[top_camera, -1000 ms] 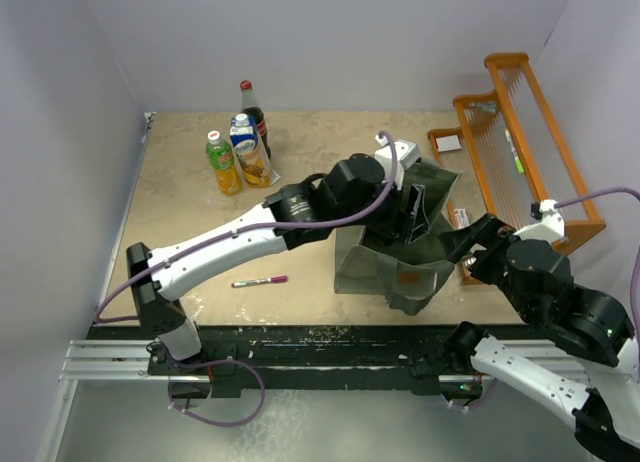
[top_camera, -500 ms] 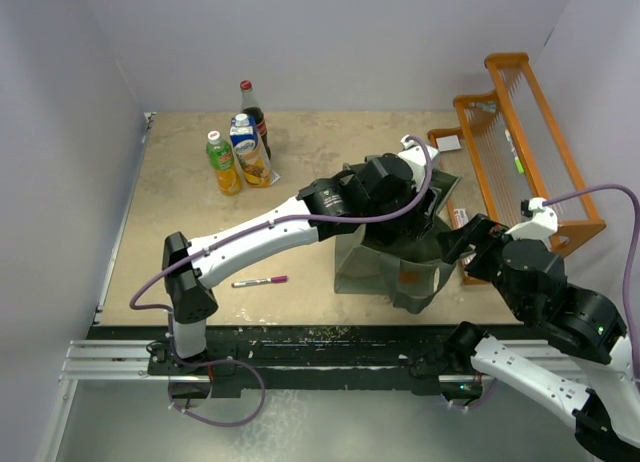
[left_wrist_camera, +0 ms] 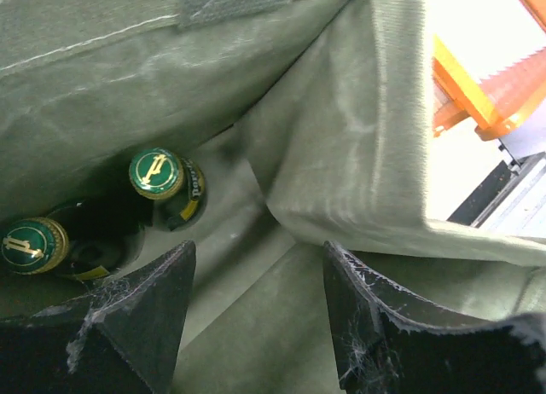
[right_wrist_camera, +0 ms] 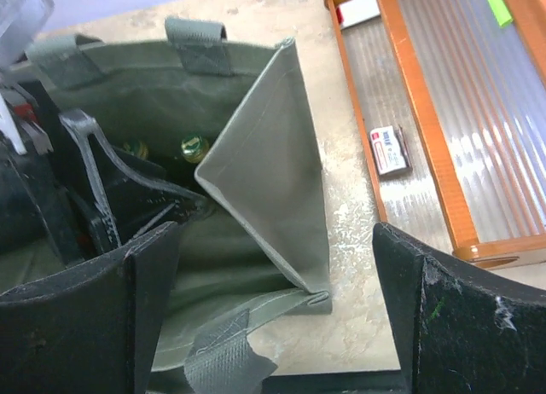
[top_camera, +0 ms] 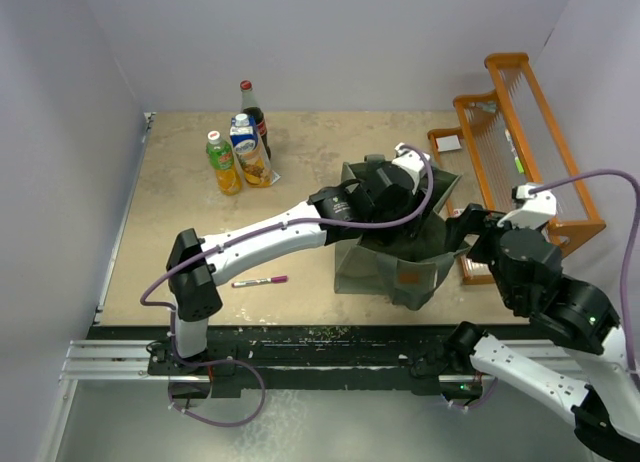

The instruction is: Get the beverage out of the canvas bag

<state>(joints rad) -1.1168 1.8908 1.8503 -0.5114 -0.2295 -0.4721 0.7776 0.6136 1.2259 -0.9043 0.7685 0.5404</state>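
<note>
Canvas bag [top_camera: 362,267] stands on the worktop [top_camera: 180,232] right of centre in the top view, mouth up, with its tan label patch [top_camera: 408,278] facing the near edge. The left arm [top_camera: 270,227] stretches across from the near left and dips its end into the bag's mouth, so its fingers are hidden from this camera. The right arm [top_camera: 530,272] has its end just beside the bag's right side, between the bag and the orange rack [top_camera: 520,132]. Well apart, at the far left, stand a dark red-capped bottle [top_camera: 250,107], a blue-and-white pack [top_camera: 250,150] and a small white-lidded bottle [top_camera: 222,162]. A pink marker [top_camera: 260,280] lies left of the bag.

From the left wrist, the left tool [left_wrist_camera: 256,262] is inside the bag. Its fingers stand partway apart with only fabric between them, and it holds nothing. Ahead and to the left, in the bag's corner, a green-capped bottle [left_wrist_camera: 158,174] stands upright with a gold mark on its cap. A second bottle [left_wrist_camera: 30,245] with the same cap is just beside it at the picture's left edge. Neither lies between the fingers. A fold of the bag's wall leans inward on the right.

From the right wrist, the right tool [right_wrist_camera: 275,240] hangs above the bag's right-hand part, fingers spread wide and gripping nothing. Both caps show deep in the bag, next to the black left arm. A small white-and-red box [right_wrist_camera: 391,149] lies between two of the rack's orange rails.
</note>
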